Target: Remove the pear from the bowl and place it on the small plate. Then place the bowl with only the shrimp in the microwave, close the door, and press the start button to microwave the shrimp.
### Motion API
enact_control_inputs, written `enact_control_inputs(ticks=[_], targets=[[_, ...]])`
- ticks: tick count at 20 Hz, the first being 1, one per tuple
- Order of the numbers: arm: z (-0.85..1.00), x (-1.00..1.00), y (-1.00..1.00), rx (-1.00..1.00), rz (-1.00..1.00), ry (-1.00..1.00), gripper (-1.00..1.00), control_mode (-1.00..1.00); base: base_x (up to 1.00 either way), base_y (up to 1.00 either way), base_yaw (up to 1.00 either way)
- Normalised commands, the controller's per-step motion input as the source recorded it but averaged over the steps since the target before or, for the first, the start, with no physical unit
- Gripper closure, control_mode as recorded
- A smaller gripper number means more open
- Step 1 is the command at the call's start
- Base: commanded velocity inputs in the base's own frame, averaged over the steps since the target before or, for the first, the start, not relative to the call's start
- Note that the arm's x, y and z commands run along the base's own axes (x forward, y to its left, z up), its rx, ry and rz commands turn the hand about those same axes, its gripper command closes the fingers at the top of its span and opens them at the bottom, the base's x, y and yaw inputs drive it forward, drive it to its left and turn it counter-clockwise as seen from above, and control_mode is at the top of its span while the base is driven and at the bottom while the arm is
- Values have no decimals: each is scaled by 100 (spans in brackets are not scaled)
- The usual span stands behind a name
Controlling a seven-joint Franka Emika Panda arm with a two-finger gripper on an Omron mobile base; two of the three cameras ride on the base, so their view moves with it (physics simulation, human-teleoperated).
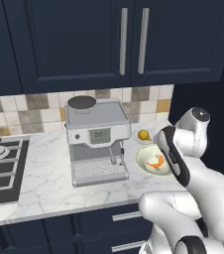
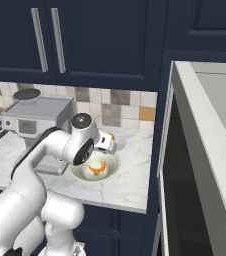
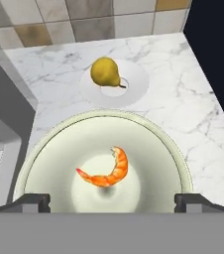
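Observation:
A pale green bowl sits on the marble counter with one orange shrimp in its middle. Behind it the yellow pear lies on a small white plate near the tiled wall. My gripper hovers just above the bowl, open, with its fingertips spread close to the rim's width and nothing between them. The bowl and shrimp also show beside my arm, with the pear behind. At the far right the open microwave stands with its cavity light grey.
A grey coffee machine stands left of the bowl, close to its rim. A stove lies at the far left. Dark cabinets hang above the counter. The counter ends at a dark panel right of the plate.

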Motion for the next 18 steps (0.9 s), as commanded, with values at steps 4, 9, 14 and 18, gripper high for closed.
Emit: enact_control_inputs(ticks=[4, 9, 14, 18], targets=[[1, -78, 0, 0, -24, 0, -100, -100, 0, 0, 0], [0, -71, 0, 0, -18, 0, -100, -100, 0, 0, 0], [2, -59, 0, 0, -6, 1, -100, -100, 0, 0, 0], [6, -26, 0, 2, -3, 0, -100, -100, 0, 0, 0]])
